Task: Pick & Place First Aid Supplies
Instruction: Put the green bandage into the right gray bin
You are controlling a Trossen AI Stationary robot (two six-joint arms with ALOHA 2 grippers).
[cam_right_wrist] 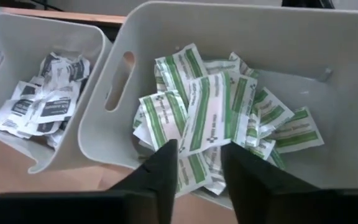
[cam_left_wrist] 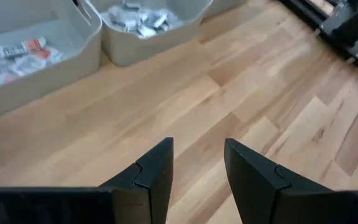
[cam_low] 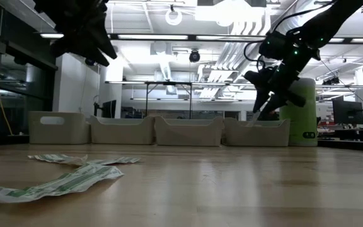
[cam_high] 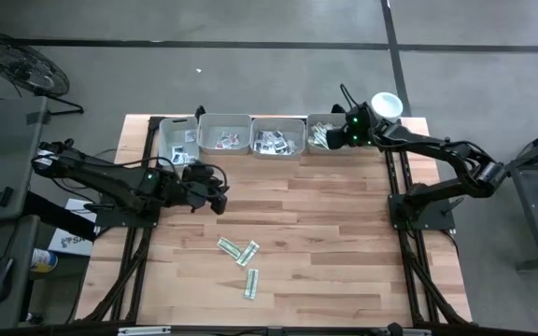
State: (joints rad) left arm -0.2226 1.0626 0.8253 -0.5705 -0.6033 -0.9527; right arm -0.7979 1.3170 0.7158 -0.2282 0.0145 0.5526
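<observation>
A heap of green-and-white striped sachets (cam_right_wrist: 229, 118) fills the grey tray (cam_right_wrist: 328, 74) directly under the right gripper (cam_right_wrist: 199, 163). This gripper hangs over that tray at the far right end of a row of four trays. Its two dark fingers stand slightly apart. One striped sachet (cam_right_wrist: 211, 112) lies in front of the gap between them, on top of the heap; whether the fingertips touch it cannot be told. The neighbouring tray (cam_right_wrist: 17, 37), just beside the gripper, holds white sachets with dark marks (cam_right_wrist: 42, 99). Just beyond the gripper stands a pale green tub with a white lid (cam_high: 387, 105).

Three more striped sachets (cam_high: 239, 254) lie loose on the wooden table (cam_high: 344, 243), well apart from both grippers, toward the near edge.

The left gripper (cam_left_wrist: 199, 167) hovers over bare wood near the left end of the tray row, its fingers parted and holding nothing. Ahead of it sit two trays, one (cam_left_wrist: 42, 74) with a few white and red packets (cam_left_wrist: 23, 53), the other (cam_left_wrist: 160, 37) with small white sachets.
</observation>
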